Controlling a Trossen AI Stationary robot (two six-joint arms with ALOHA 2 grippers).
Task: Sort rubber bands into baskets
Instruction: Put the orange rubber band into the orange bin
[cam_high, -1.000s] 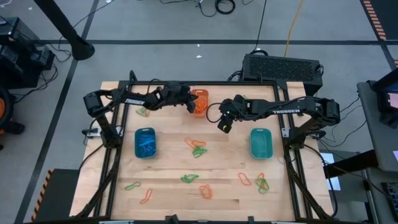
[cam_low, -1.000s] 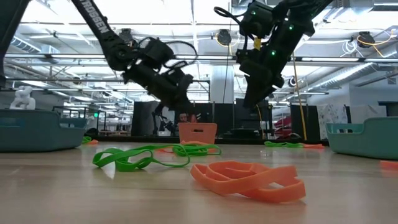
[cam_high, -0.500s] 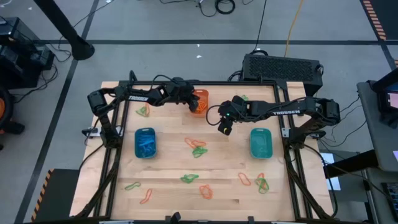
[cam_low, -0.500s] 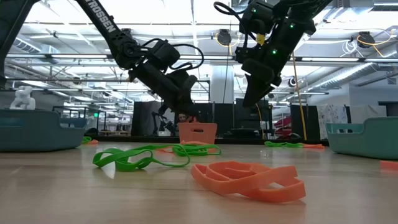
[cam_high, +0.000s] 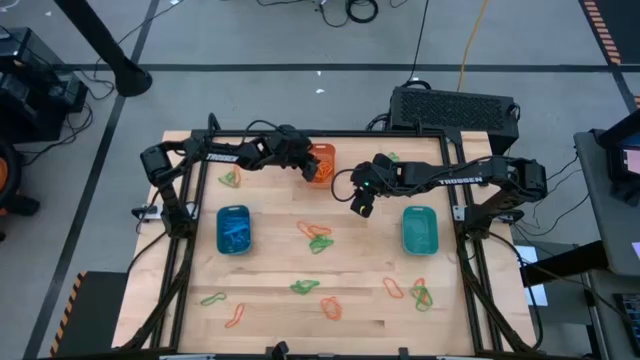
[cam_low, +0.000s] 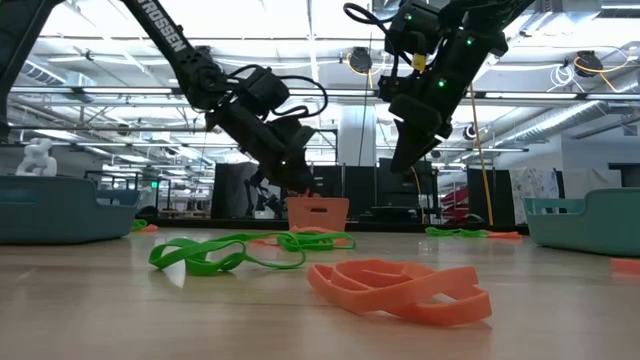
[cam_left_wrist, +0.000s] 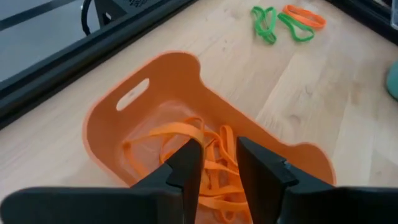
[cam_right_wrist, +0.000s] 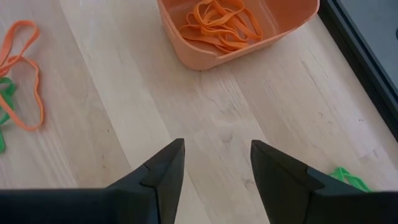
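My left gripper (cam_left_wrist: 217, 163) hangs over the orange basket (cam_high: 321, 163) at the table's far edge, fingers slightly parted, an orange band still hanging from one. Orange rubber bands (cam_left_wrist: 205, 163) lie inside. My right gripper (cam_high: 359, 203) hovers nearby, fingers spread. Loose bands litter the table (cam_high: 270, 260).

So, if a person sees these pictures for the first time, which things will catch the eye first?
Probably the left end effector poised over the orange basket at the table's far edge, its fingers apart above the orange bands heaped inside. Next, the colourful rubber bands scattered over the wooden table, between the blue basket on the left and the teal basket on the right. The right end effector hangs open near the middle.
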